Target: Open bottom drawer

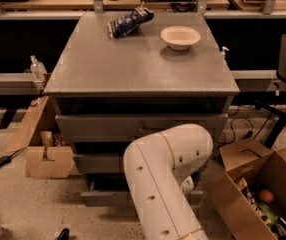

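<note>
1. Camera view: a grey cabinet (pixel 133 69) stands in the middle, with three drawers stacked in its front.
2. The bottom drawer (pixel 105 198) is the lowest and slimmest one, close to the floor. Its front sits a little forward of the middle drawer (pixel 98 163) above it, with a dark gap showing between the two. Its knob is hidden.
3. The robot's white arm (pixel 163 174) bends in front of the cabinet and covers the centre and right of the two lower drawers.
4. The gripper (pixel 185 185) is tucked under the arm's elbow, at about the level of the bottom drawer and against the cabinet front. Only a pale bit of it shows.
5. I cannot tell whether the gripper is open or closed, or whether it touches or holds anything.
6. The top drawer (pixel 108 128) is the tallest one, and its front lies flush with the cabinet.
7. On the cabinet top, a white bowl (pixel 180 36) sits toward the back right and a blue snack bag (pixel 129 22) lies at the back, left of the bowl.
8. An open cardboard box (pixel 243 199) stands on the floor to the right, and a smaller one (pixel 48 161) to the left.
</note>
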{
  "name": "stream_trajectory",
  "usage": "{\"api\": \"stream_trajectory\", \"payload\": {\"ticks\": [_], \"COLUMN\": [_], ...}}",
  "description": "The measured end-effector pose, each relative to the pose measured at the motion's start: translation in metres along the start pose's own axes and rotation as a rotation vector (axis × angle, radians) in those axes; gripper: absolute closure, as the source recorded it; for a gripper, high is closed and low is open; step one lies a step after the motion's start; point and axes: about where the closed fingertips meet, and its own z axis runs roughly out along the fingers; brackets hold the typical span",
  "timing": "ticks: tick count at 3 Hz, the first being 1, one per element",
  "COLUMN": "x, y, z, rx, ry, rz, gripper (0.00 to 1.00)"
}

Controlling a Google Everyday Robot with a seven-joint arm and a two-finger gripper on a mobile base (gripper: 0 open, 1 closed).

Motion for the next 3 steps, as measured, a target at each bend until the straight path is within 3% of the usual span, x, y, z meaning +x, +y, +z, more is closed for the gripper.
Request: {"api": "stream_trajectory", "payload": {"ticks": [1, 3], "x": [-0.0083, -0.0095], "y": [0.0269, 0.0342], "z": [-0.0002, -0.0045], "rx": [-0.023, -0.032], "ry": [0.019, 0.024], "rz": [0.013, 0.016], "gripper": [0.48, 1.0]}}
